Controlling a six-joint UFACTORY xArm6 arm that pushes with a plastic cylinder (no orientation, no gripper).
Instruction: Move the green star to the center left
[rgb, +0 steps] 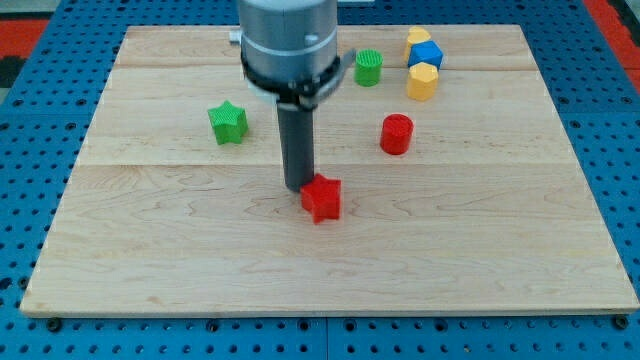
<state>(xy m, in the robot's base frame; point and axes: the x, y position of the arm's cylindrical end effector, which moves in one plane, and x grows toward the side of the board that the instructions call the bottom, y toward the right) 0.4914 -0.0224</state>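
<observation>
Hardly begun: green star (228, 122) sat upper left of the table (150, 270), untouched. Tip (298, 187) parked by red star (322, 198), maybe touching. Plain rod end effector, held nothing.

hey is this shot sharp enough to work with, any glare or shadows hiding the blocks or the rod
Camera view: evenly lit, no strong glare on the wooden board; only soft, short shadows under the blocks. The green star and red star look slightly soft but readable. My tip sits just at the red star's upper left; the arm's grey housing is cropped by the view's top.
</observation>
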